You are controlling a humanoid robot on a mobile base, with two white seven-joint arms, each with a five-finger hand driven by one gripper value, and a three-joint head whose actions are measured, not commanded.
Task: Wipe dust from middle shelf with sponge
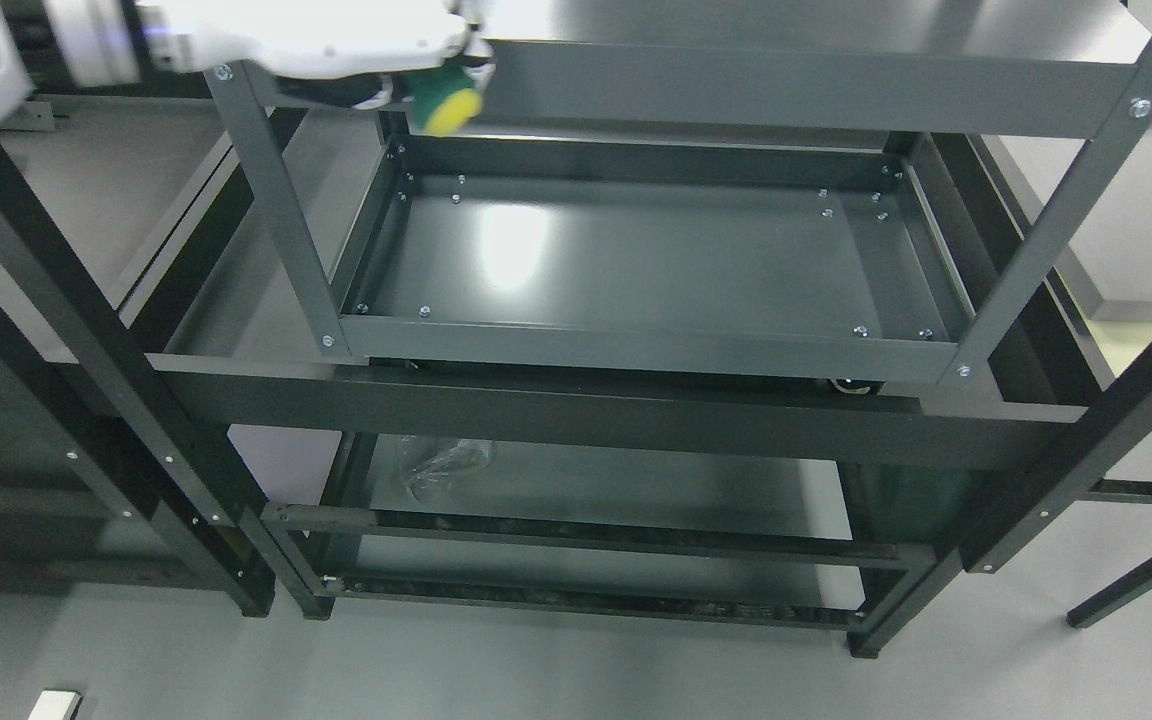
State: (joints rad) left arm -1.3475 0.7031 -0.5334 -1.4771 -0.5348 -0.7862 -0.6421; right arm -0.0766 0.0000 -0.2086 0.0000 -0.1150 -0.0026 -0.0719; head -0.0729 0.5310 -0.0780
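From the head camera, looking down through a dark grey metal rack, the left hand (416,70) reaches in from the upper left on a smooth white arm, its fingers curled around a sponge (444,103). The sponge is rounded at its lower end, yellow foam there with a green scouring layer above it, and it hangs just past the near edge of the top shelf (796,85), at the far left corner above the middle shelf (636,260). It does not touch that shelf.

The middle shelf is a shallow rectangular tray of painted sheet metal, glossy enough to throw back a bright patch of ceiling light left of its centre, with small silver bolts along its raised rims. Angled posts with bolted corners frame it. Lower down, on the bottom shelf (636,485), lies a crumpled piece of clear plastic (441,465).
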